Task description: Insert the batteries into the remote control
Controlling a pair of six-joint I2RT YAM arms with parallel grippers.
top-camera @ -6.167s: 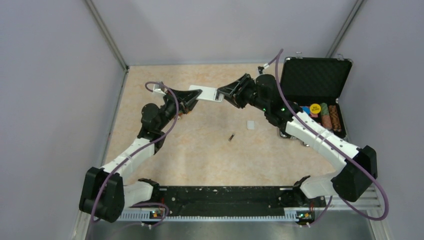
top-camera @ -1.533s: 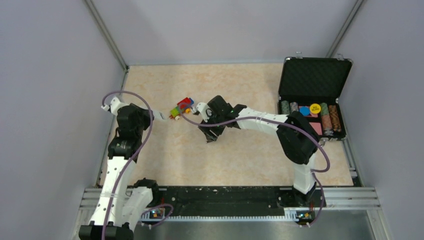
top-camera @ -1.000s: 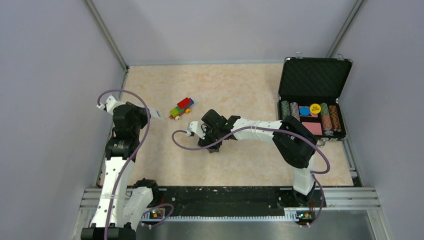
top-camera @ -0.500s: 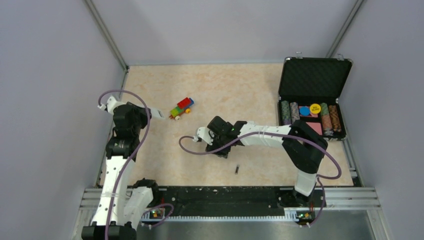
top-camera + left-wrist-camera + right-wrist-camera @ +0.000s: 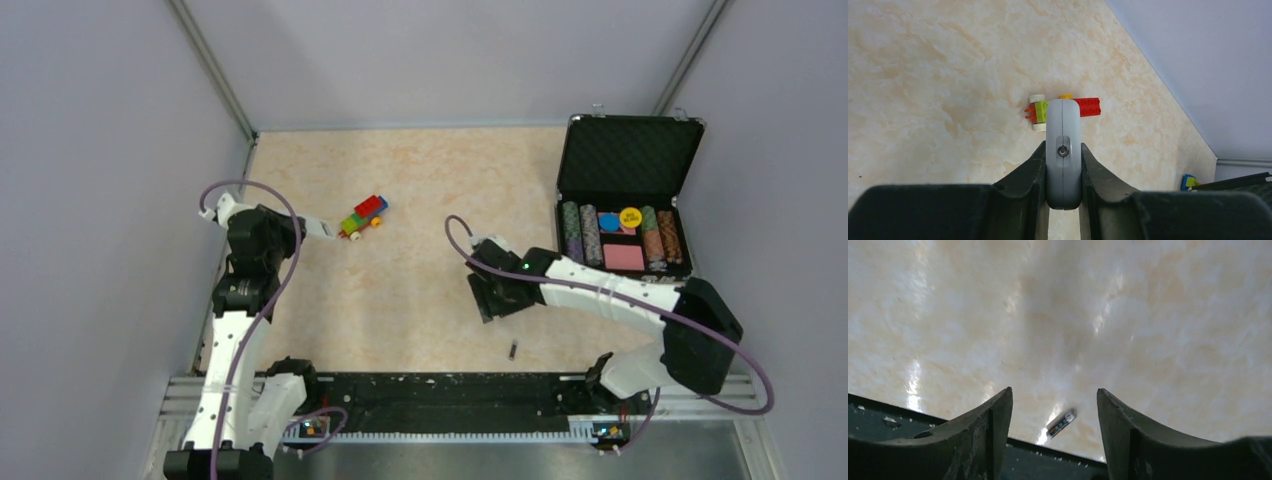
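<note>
**Battery (image 5: 513, 350) loose at the near edge as right pincer (image 5: 1053, 396) gives chase**

A single battery lies on the surface (image 5: 420, 170) close to the near edge, right of the middle, just short of the dark rail. Half a second ago it lay further left, and a second ago it did not show at all. It seems to have slipped free and rolled. The right arm has swung from the middle of the surface toward the right edge after it. Its pincer now hangs over the spot with jaws standing well apart and nothing between them. In the wrist view the battery lies on the surface below the gap, untouched.

At the left edge the left pincer (image 5: 1063, 150) is clamped tight on the remote (image 5: 1063, 120) and holds it edge-on in the air. It has barely shifted in the last second. The toy train (image 5: 362, 216) sits just beyond the remote's tip. An open case of chips (image 5: 630, 150) stands at the far right corner.

No second battery can be seen, and whether one already sits in the remote cannot be told. For the task this looks like a setback. The battery must be picked up again before it can go into the remote, well apart on the other side.
</note>
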